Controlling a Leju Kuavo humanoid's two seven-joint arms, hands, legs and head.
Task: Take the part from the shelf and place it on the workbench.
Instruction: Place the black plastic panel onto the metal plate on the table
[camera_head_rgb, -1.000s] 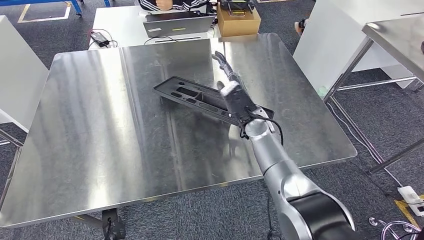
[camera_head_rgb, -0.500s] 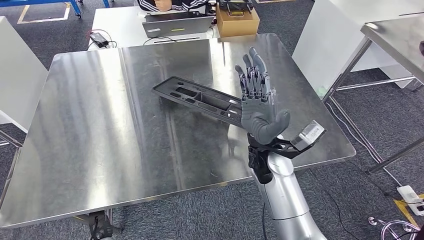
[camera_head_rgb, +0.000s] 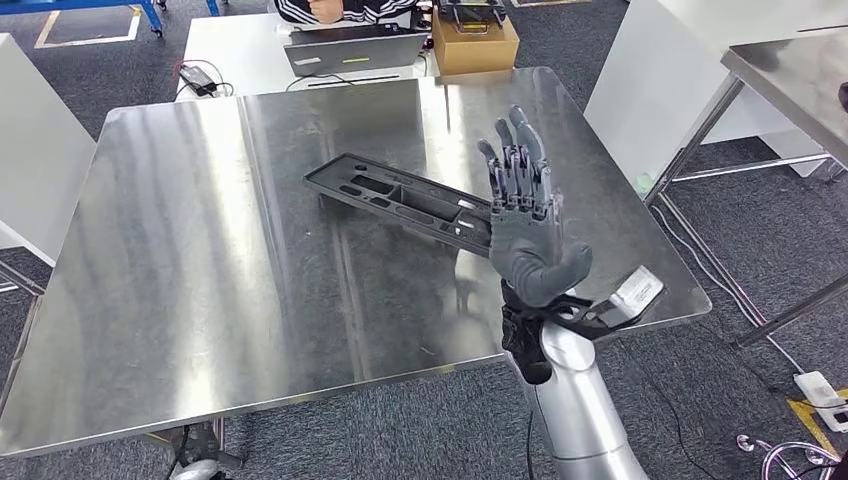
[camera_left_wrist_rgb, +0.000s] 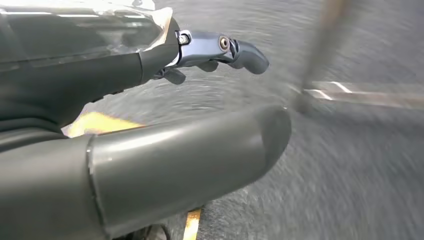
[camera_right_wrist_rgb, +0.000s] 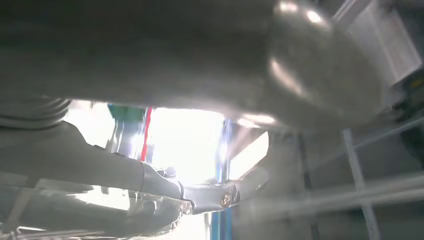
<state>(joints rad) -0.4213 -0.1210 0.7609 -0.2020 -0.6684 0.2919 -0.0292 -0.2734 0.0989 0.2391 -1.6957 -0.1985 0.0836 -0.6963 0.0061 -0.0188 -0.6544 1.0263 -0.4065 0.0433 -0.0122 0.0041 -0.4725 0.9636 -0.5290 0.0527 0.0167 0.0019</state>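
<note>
The long black plastic part (camera_head_rgb: 400, 200) lies flat and slanted on the steel workbench (camera_head_rgb: 200, 250), right of its middle. My right hand (camera_head_rgb: 525, 230) is raised above the part's near-right end, palm toward me, fingers (camera_head_rgb: 512, 165) straight and spread, holding nothing. It stands clear of the part. In the right wrist view the same hand (camera_right_wrist_rgb: 165, 55) is blurred against bright light. My left hand (camera_left_wrist_rgb: 100, 70) hangs over the grey carpet with its thumb (camera_left_wrist_rgb: 175, 160) and fingers (camera_left_wrist_rgb: 220, 47) apart and nothing between them.
Behind the workbench a white table carries a laptop (camera_head_rgb: 355, 48) and a cardboard box (camera_head_rgb: 476, 40), with a seated person (camera_head_rgb: 340, 8) at it. Another steel table (camera_head_rgb: 790, 70) stands to the right, a white panel (camera_head_rgb: 35, 150) to the left. A power strip (camera_head_rgb: 825, 390) lies on the floor.
My right hand has lifted off the part, turned its palm toward me and drawn back toward the bench's near edge. The part has stayed where it lay.
</note>
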